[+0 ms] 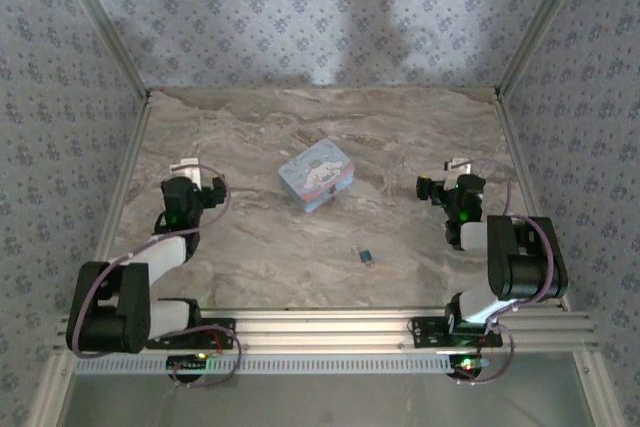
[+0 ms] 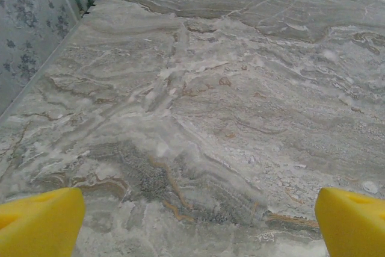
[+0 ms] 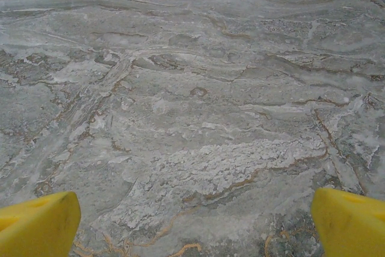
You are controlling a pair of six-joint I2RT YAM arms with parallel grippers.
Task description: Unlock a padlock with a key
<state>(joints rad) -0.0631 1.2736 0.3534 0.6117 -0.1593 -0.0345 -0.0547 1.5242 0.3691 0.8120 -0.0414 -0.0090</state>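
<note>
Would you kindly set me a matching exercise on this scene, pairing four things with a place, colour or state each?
Things:
1. tin
2. padlock
3. left gripper
4. right gripper

Descriptions:
A. open, over the right side of the table
B. light blue, mid-table
C. open, over the table's left side
D. small, dark, on the near side of the tin

Pairs: 1-B; 2-D; 3-C; 4-A
</note>
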